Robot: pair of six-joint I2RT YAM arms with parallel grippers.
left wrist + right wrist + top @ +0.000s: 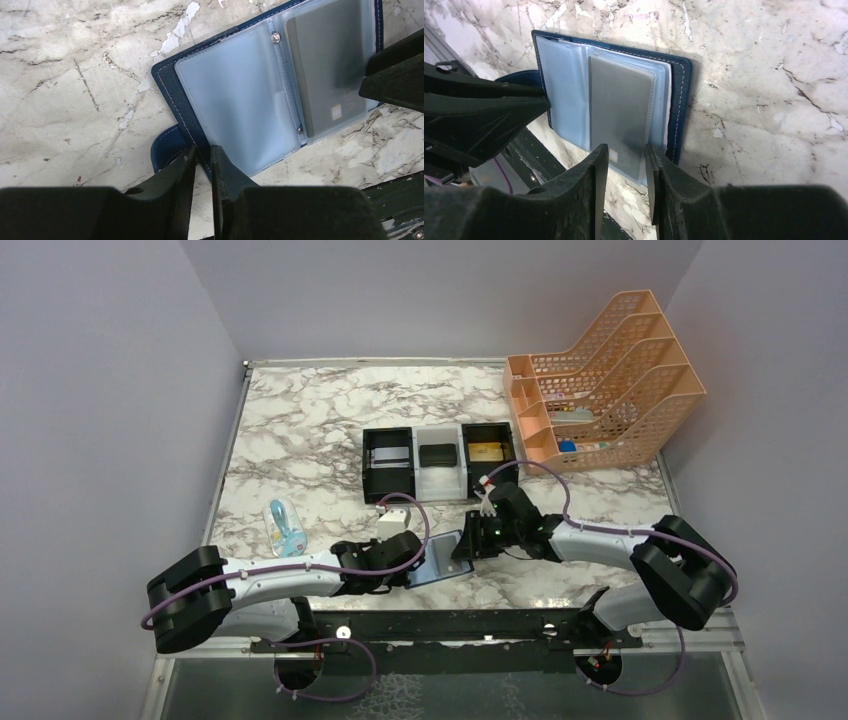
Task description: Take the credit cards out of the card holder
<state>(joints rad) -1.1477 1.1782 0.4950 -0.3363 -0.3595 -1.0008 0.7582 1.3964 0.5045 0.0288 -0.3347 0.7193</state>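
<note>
The navy card holder (440,560) lies open on the marble near the front edge, its pale clear pockets (235,100) facing up. A silver-grey credit card (619,115) sits in the right-hand pocket. My left gripper (202,155) is shut on the holder's stitched navy edge beside the small tab (167,145). My right gripper (625,152) stands open, its fingers straddling the near end of the pocket with the grey card. Further cards lie in the trays behind: a silver-grey one (388,454), a black one (438,454) and a gold one (486,451).
Two black trays (388,480) (500,432) flank a white tray (438,480) at mid-table. A peach mesh file rack (600,380) stands at the back right. A pale blue object (285,528) lies at the left, with a small white box (393,518) near my left arm.
</note>
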